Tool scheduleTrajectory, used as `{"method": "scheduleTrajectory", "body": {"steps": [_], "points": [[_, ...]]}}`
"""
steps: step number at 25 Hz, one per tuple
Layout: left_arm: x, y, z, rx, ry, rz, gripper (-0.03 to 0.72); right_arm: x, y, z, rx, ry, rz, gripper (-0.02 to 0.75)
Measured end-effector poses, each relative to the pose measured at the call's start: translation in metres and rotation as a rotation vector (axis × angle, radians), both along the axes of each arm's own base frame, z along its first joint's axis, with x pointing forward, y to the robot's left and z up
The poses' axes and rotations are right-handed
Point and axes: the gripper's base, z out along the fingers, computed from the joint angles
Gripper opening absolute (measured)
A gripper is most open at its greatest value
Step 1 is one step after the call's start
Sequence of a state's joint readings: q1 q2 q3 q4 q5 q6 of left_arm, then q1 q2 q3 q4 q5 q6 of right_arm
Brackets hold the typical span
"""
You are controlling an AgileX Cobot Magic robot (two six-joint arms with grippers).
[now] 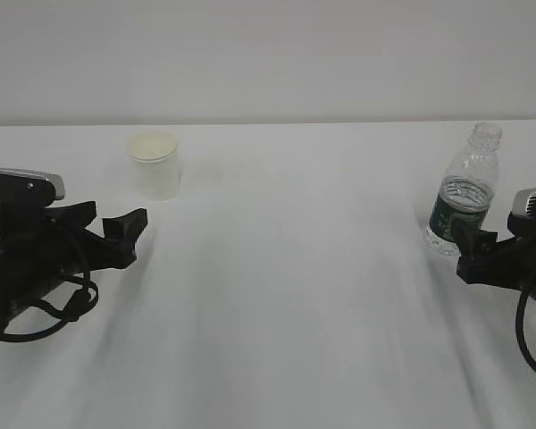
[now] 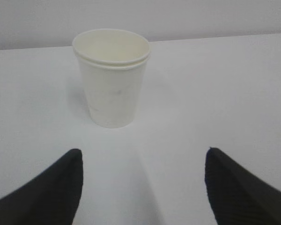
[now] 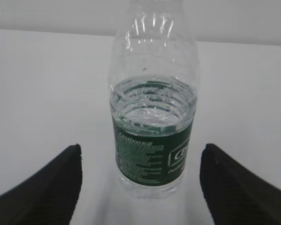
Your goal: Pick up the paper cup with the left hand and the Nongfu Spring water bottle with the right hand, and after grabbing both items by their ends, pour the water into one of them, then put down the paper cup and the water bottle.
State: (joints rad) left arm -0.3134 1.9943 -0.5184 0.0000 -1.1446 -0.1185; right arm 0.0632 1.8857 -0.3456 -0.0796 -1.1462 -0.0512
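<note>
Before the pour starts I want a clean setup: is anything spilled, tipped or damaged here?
Nothing stands out. The paper cup and uncapped water bottle both stand upright on a dry table; the bottle is partly filled.

The paper cup (image 1: 154,164) (white, tapered, with a rolled rim and a cream inside) stood upright on the table (image 1: 295,286), just ahead of the left pincer (image 2: 143,187), centred slightly left of the gap between its spread fingers and untouched. The Cestbon water bottle (image 3: 153,101), clear, ribbed and uncapped with a dark green label band, stood upright just ahead of the right pincer (image 3: 140,187), in line with its open gap. The water (image 3: 152,105) filled it to just above the label.
</note>
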Motion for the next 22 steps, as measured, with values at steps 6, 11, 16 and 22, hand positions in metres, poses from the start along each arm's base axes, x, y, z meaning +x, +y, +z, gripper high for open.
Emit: {"method": "scheduleTrajectory", "body": {"steps": [6, 11, 16, 22], "points": [[0.006, 0.023, 0.000, -0.002, 0.001, -0.022, 0.581, 0.000, 0.000, -0.003, -0.001, 0.012, 0.004, 0.587], [0.019, 0.035, 0.004, 0.008, -0.010, -0.068, 0.579, 0.003, 0.001, -0.005, -0.002, 0.011, 0.008, 0.587], [0.037, 0.034, 0.009, 0.038, -0.007, -0.100, 0.578, 0.006, 0.001, -0.005, -0.002, 0.007, 0.010, 0.587], [0.052, 0.031, 0.000, 0.056, 0.015, -0.114, 0.578, 0.008, 0.001, -0.012, -0.003, 0.025, 0.011, 0.587]]}}
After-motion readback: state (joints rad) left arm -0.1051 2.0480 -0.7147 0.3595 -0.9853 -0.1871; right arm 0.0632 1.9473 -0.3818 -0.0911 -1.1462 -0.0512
